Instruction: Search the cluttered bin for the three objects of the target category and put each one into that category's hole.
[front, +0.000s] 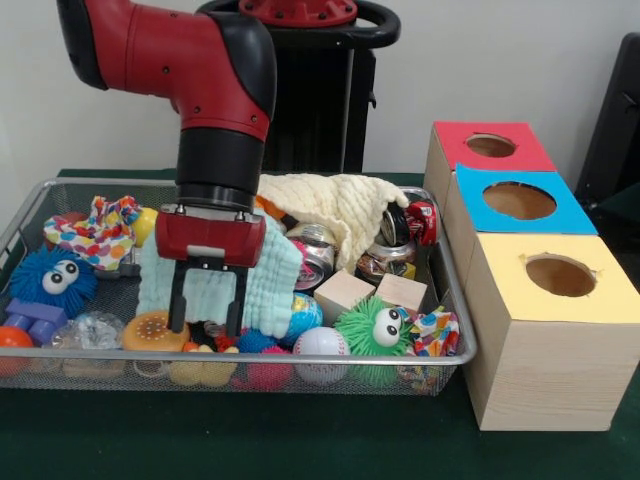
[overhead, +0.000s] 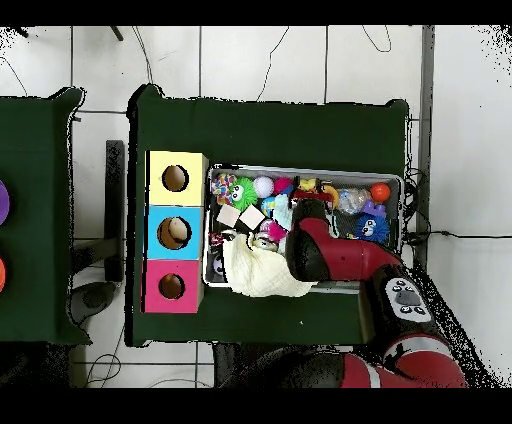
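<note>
Plush animals are what you want, and none shows plainly in either view; you should judge them buried in the wire bin (front: 462, 345), most likely under the pale green cloth (front: 262, 285) or the cream blanket (front: 335, 210). The red-topped box's hole (front: 490, 145) stands well apart, at the far end of the row of boxes beside the bin. So treat this step as a search: shift a cloth aside rather than pinching blindly, and pass over the green fuzzy ball (front: 375, 335) and the blue one (front: 52, 280) (googly eyes, wrong category).

Your gripper (front: 207, 325) hangs at a slant from the bent red arm, its fingers spread and holding nothing, tips just above the clutter at the near side of the bin, in front of the green cloth. The overhead view shows the arm reaching from the base across the bin's middle, hiding what lies beneath it.
</note>
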